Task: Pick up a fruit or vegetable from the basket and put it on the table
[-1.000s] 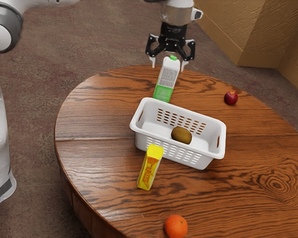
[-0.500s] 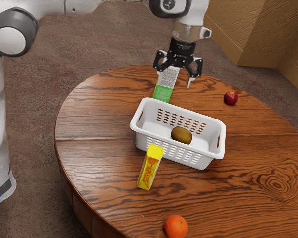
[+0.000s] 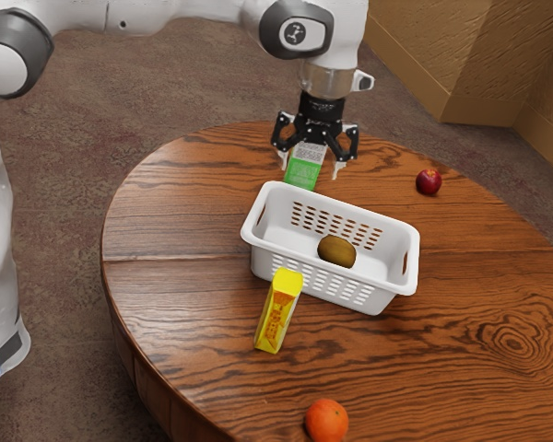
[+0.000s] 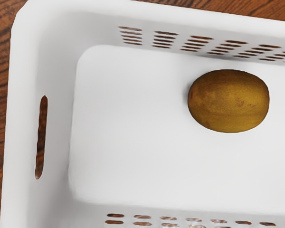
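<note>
Soft, even room light, brightest on the white basket (image 3: 406, 284).
In the exterior view the counter (image 3: 175, 276) takes a muted, greyish sheen on the exterior view's left of the basket, while the carpet (image 3: 184, 83) beyond the basket lies dimmer. The apple (image 3: 429, 181), past the basket's far side, and the orange (image 3: 326, 420), on its near side, both shade darker toward their undersides. In the wrist view the basket's floor glows nearly flat white, its walls fall to pale grey, and a faint, soft-edged shadow hugs the brown fruit (image 4: 228, 100) on the side toward the slotted end wall (image 4: 57, 142).
</note>
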Controlling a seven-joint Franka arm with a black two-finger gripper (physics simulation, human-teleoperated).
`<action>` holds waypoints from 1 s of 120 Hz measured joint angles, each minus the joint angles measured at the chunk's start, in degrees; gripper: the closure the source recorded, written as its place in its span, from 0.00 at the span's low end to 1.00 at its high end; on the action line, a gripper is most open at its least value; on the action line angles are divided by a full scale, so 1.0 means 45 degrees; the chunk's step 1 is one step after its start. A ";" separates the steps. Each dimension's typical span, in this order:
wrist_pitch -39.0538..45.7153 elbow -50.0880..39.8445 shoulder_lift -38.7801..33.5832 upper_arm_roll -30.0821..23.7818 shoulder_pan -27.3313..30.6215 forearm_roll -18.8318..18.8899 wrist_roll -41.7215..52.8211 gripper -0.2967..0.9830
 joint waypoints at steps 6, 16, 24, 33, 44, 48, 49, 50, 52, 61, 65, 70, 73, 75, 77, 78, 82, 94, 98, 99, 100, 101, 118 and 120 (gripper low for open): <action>0.0186 0.0101 0.0424 -0.0002 -0.0094 -0.0047 0.0176 0.23; 0.0537 0.0632 0.1244 -0.0003 -0.0208 -0.0099 0.0479 0.23; 0.0756 0.0901 0.1587 0.0020 -0.0248 -0.0174 0.0705 0.23; 0.0953 0.0701 0.1517 0.0070 -0.0096 -0.0309 0.0930 0.23; 0.1121 0.0492 0.1438 0.0189 0.0257 -0.0481 0.1169 0.23; 0.1165 0.0471 0.1461 0.0232 0.0401 -0.0518 0.1250 0.23; 0.1175 0.0467 0.1465 0.0237 0.0441 -0.0526 0.1270 0.23; 0.1185 0.0464 0.1471 0.0242 0.0482 -0.0534 0.1290 0.23; 0.1204 0.0462 0.1483 0.0250 0.0562 -0.0547 0.1328 0.23; 0.1271 0.0487 0.1647 0.0266 0.0874 -0.0589 0.1493 0.23; 0.1293 0.0523 0.1749 0.0266 0.0963 -0.0593 0.1560 0.23; 0.1317 0.0583 0.1890 0.0227 0.1030 -0.0591 0.1639 0.23; 0.1329 0.0616 0.1971 0.0198 0.1020 -0.0590 0.1684 0.23; 0.1337 0.0628 0.2017 0.0181 0.0991 -0.0590 0.1713 0.23; 0.1349 0.0637 0.2071 0.0169 0.0949 -0.0591 0.1741 0.23; 0.1355 0.0640 0.2097 0.0164 0.0925 -0.0592 0.1755 0.23; 0.1400 0.0666 0.2237 0.0147 0.0830 -0.0594 0.1809 0.23; 0.1711 0.0818 0.2762 0.0038 0.0721 -0.0705 0.1982 0.23; 0.1819 0.0826 0.2858 0.0028 0.0734 -0.0741 0.2038 0.23; 0.1844 0.0828 0.2883 0.0026 0.0739 -0.0748 0.2051 0.23; 0.1869 0.0829 0.2907 0.0025 0.0744 -0.0755 0.2064 0.23; 0.1895 0.0830 0.2936 0.0024 0.0749 -0.0763 0.2077 0.23; 0.2271 0.0839 0.3230 0.0017 0.0786 -0.0839 0.2297 0.23; 0.2306 0.0838 0.3255 0.0017 0.0784 -0.0848 0.2321 0.23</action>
